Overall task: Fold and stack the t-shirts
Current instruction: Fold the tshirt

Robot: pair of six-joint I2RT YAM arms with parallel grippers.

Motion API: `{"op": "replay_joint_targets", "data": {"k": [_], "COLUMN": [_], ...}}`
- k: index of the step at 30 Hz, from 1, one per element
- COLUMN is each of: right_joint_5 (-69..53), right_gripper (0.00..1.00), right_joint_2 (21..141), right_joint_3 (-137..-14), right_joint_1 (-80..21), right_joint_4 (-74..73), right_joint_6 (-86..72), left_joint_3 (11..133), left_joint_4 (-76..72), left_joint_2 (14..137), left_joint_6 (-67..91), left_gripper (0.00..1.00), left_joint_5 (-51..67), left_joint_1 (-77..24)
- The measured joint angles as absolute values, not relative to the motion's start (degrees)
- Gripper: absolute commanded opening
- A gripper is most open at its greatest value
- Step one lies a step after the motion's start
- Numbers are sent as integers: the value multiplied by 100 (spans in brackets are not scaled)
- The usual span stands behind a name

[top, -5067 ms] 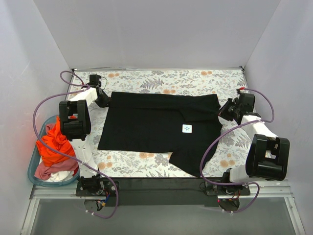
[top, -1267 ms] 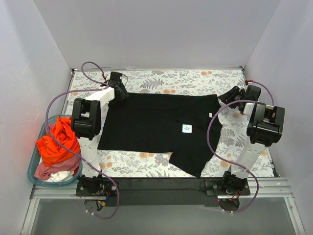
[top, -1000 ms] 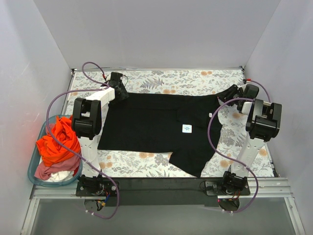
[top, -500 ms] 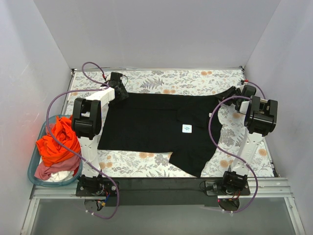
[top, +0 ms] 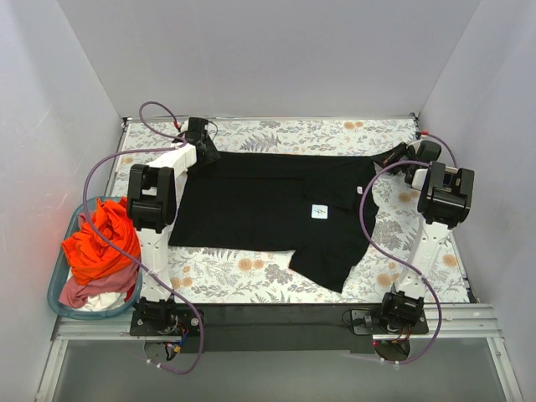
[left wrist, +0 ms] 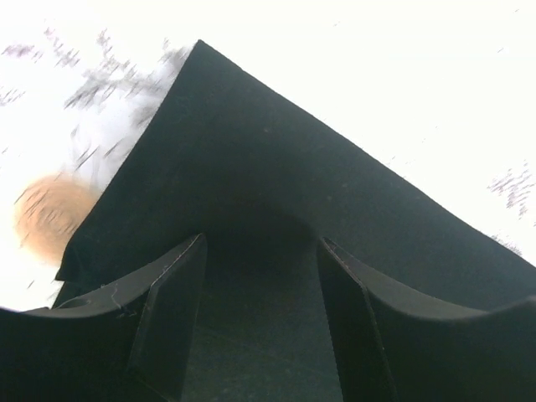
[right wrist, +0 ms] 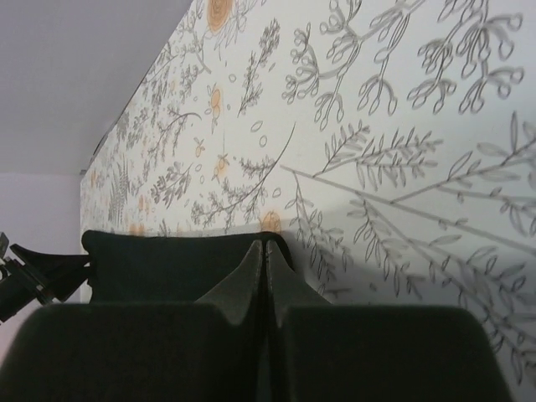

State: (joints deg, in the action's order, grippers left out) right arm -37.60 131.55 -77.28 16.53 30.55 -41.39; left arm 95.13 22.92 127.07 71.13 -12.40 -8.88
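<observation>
A black t-shirt [top: 268, 209] with a small white label [top: 319, 212] lies spread on the floral table [top: 276, 134]. My left gripper [top: 203, 153] sits on the shirt's far left corner. In the left wrist view its jaws [left wrist: 261, 241] stand apart, with black cloth [left wrist: 251, 151] filling the gap and nothing visibly pinched. My right gripper [top: 394, 157] is at the far right corner. There its fingers [right wrist: 265, 244] are pressed together on the shirt's hem [right wrist: 167, 255]. An orange-red shirt [top: 96, 243], a pink one [top: 79, 289] and a white one [top: 100, 300] lie heaped in the basket.
The teal plastic basket [top: 57, 276] stands on the table at its left edge, beside the left arm. White walls close in the table on the left, back and right. Purple cables loop from both arms. A dark strip runs along the near edge by the arm bases.
The right gripper has closed on the shirt's far right corner. Both grippers have shifted slightly toward the far side. The whole black shirt has slid that way with them.
</observation>
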Motion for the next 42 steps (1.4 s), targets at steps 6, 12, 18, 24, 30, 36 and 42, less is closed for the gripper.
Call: {"op": "replay_joint_targets", "data": {"k": [6,12,18,24,30,36,42], "right_joint_5": [-3854,-3833,-3691,-2790,-1321,-454,-99], "right_gripper": [20,50,54,59,62,63,63], "right_joint_2": [13633,13568,12164,9712,7699,6978,6471], "right_joint_3": [-8418,-8458,-7168,-5964,-4790,-3979,-3546], "right_joint_1": [1684,1778,1793,1496,193,-563,-902], "right_joint_4": [3044,3103,2805,1284,-362,-1640,-2095], "right_joint_6": [-4150,-4047,-3835,-2886,-2106,-1857,-1763], "left_joint_3": [10259,10873,10418,8755,6869,5371,4919], "left_joint_4": [2410,2668,2912,3225,3489,3815,3970], "left_joint_2": [13163,13450,12940,10829,8313,7623,7948], "left_joint_6": [7196,7161,7063,7054,7231,7450,7684], "left_gripper": [61,77,77,77,73,64,58], "left_joint_5": [-1092,-1002,-1031,-1190,-1393,-1806,-2182], "left_joint_1": [-882,-867,-836,-836,-843,-843,-843]}}
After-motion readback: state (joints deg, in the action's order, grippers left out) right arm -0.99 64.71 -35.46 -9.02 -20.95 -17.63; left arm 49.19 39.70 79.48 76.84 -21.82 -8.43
